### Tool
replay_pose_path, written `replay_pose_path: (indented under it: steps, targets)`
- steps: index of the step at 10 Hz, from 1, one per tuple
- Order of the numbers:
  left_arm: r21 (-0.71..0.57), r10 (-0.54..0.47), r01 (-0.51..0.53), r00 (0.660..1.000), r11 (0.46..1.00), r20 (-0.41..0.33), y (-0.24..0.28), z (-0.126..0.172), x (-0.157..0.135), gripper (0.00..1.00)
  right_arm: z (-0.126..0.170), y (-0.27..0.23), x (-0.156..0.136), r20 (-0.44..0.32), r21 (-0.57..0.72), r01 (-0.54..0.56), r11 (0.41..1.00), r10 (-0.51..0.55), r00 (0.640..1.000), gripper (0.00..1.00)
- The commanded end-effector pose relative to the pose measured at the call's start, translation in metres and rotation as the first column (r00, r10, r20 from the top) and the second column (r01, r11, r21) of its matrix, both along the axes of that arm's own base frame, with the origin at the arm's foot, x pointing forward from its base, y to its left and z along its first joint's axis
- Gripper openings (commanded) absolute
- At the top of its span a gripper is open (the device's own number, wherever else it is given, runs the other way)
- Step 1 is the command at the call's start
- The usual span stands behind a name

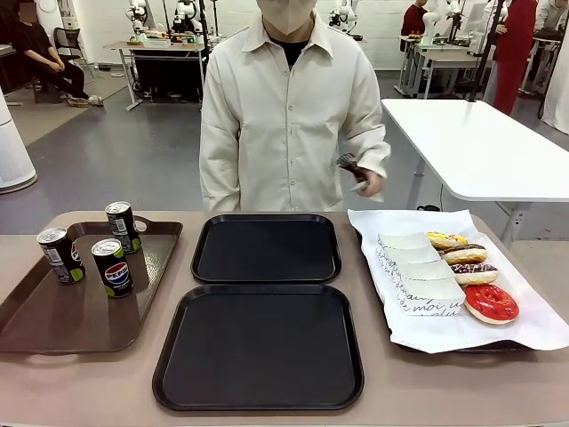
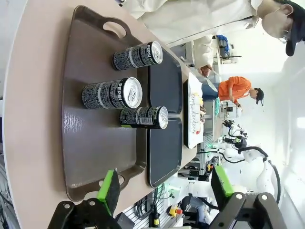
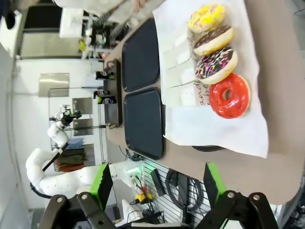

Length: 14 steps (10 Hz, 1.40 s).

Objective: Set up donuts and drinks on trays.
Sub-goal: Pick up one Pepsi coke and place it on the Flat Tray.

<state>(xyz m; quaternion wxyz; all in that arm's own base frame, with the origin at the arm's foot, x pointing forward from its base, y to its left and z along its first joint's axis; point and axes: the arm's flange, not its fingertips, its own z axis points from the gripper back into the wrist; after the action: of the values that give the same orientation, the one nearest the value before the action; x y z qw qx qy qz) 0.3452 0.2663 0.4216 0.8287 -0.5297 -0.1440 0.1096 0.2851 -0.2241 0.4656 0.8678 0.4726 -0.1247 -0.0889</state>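
Tan table (image 1: 427,391) across the front view, a workroom with other benches behind. At the far edge, a person (image 1: 284,116) in a cream jacket, one hand (image 1: 369,182) raised at waist height around a dark item too small to name.

On the robot's left, a brown tray (image 1: 53,311) with handle cut-outs, carrying three cans. Down the middle, near black tray (image 1: 258,347) and far black tray (image 1: 267,249), rims just beside each other. On the right, white paper (image 1: 524,320) spread over another tray, four donuts on it in a column.

Left gripper (image 2: 164,174) short of the near end of the brown tray, green-padded fingers spread wide, nothing between them. Right gripper (image 3: 157,171) likewise spread wide, above the table edge near the paper.

Upright on the brown tray: Pepsi can (image 1: 112,267), green-marked can (image 1: 60,255) to its left, second green-marked can (image 1: 123,227) behind.

Nearest the robot, red donut (image 1: 491,303); then sprinkled chocolate donut (image 1: 474,272), plain chocolate donut (image 1: 464,253) and yellow donut (image 1: 446,239), each touching one of the paper sleeves (image 1: 418,276).
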Motion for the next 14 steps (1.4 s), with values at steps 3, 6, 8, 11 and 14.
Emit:
replay_pose_path:
  steps: [3,6,8,11,14]
  targets:
    - [0.006,0.005,-0.005,1.000,1.000,0.006,-0.0041,0.0030,-0.0003,1.00,-0.0029,-0.0082,-0.0065,0.003,0.029,0.016,0.999,-0.016,1.000,1.00]
    - [0.006,0.005,-0.005,1.000,1.000,0.006,-0.0041,0.0030,-0.0003,1.00,-0.0029,-0.0082,-0.0065,0.003,0.029,0.016,0.999,-0.016,1.000,1.00]
    - [0.006,0.005,-0.005,1.000,1.000,0.006,-0.0041,0.0030,-0.0003,1.00,-0.0029,-0.0082,-0.0065,0.003,0.029,0.016,0.999,-0.016,1.000,1.00]
    - [0.006,0.005,-0.005,1.000,1.000,0.006,-0.0041,0.0030,-0.0003,1.00,-0.0029,-0.0082,-0.0065,0.003,0.029,0.016,0.999,-0.016,1.000,1.00]
    - [0.006,0.005,-0.005,1.000,1.000,0.006,-0.0041,0.0030,-0.0003,1.00,-0.0029,-0.0082,-0.0065,0.003,0.029,0.016,0.999,-0.016,1.000,1.00]
